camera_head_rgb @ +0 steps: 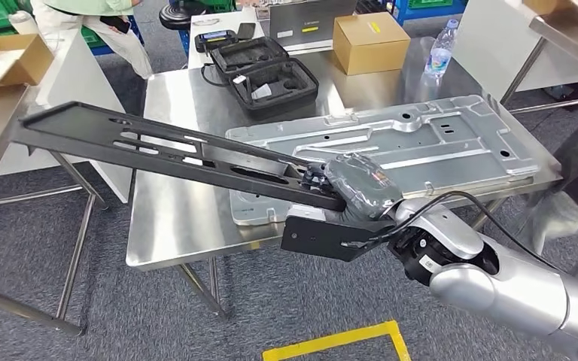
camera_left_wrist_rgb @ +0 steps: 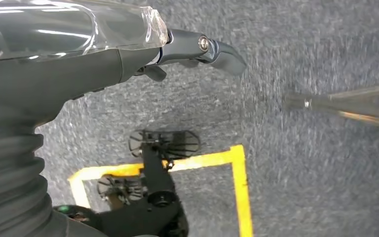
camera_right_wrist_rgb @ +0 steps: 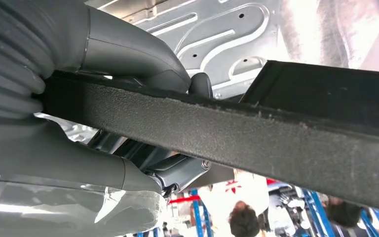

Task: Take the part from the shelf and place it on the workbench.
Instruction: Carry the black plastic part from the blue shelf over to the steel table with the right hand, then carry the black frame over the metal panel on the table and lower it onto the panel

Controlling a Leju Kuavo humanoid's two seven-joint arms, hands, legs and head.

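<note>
Right hand: my right hand (camera_head_rgb: 357,188) grips 1 end of the long black part (camera_head_rgb: 173,150); in the right wrist view the thumb (camera_right_wrist_rgb: 128,54) lies on one face and my darker fingers (camera_right_wrist_rgb: 177,173) close on the other.
Left hand: my left hand (camera_left_wrist_rgb: 79,54) hangs over grey carpet (camera_left_wrist_rgb: 301,173), holding nothing; I cannot tell whether its fingers are spread or curled.
Part: a flat black slotted bar, held in the air, reaching from my right hand out past the desk's (camera_head_rgb: 173,226) left edge; its near end is above the desk's front edge and the grey plate's (camera_head_rgb: 391,150) near corner.
Writing: a yellow strip on the brown cardboard box (camera_head_rgb: 370,41) and a label on the water bottle (camera_head_rgb: 440,51), both too small to read; a white sticker on my right wrist, unreadable.
On the desk: the large stamped grey metal plate lies flat, its right end just inside the desk's right edge; behind it an open black foam-lined case (camera_head_rgb: 271,74); the box and the bottle at the far side.
Around: a white table with an open carton (camera_head_rgb: 4,60) at the left; a person in light clothes (camera_head_rgb: 98,22) beyond it; yellow floor tape (camera_head_rgb: 339,342) in front of the desk.
</note>
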